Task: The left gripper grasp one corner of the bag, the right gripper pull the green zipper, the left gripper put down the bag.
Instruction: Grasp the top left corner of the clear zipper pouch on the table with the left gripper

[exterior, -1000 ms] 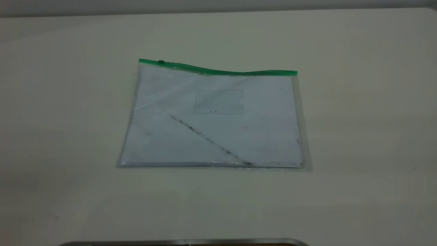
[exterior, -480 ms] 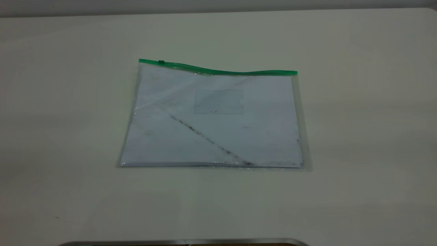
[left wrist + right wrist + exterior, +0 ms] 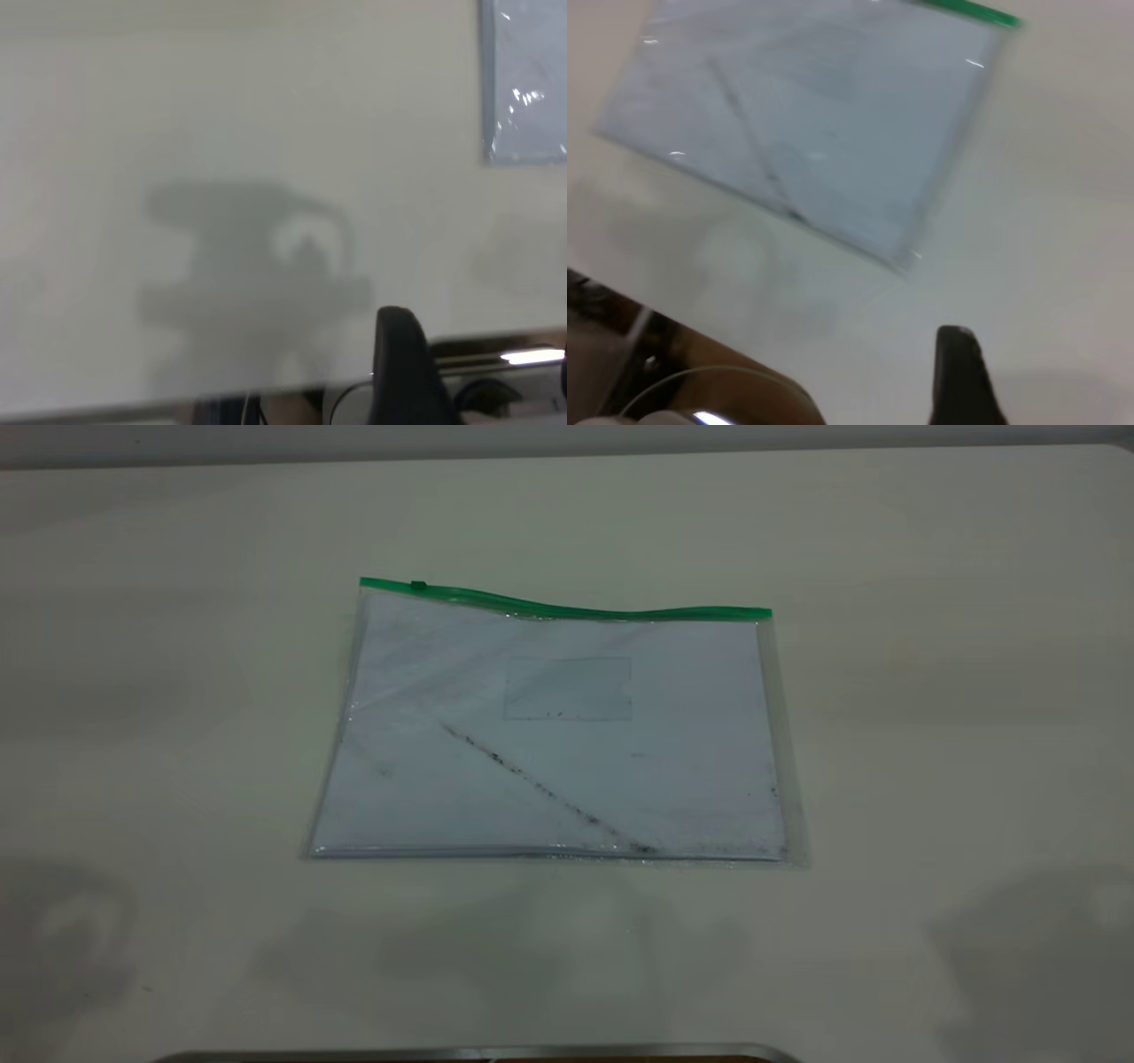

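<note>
We see the bag (image 3: 554,731) lying flat on the white table (image 3: 930,691), in the middle of it, with no claw touching it. The green zipper (image 3: 418,585) sits on the green strip (image 3: 567,608) along the far edge, close to the left end of that strip, so we judge it is not pulled yet. The corner (image 3: 365,585) next to it also lies on the table, not lifted. In the exterior view no arm is visible, only soft shadows on the near part of the table at both sides. In the left wrist view one dark finger of the left gripper (image 3: 403,363) shows, well apart from the bag's edge, and in the right wrist view one dark finger of the right gripper (image 3: 961,376) shows above bare table, near the bag but not on it. Both of these claws are released. So we think that nothing of the task is done: the grasp of the corner, the pull of the zipper and the putting down all remain.
</note>
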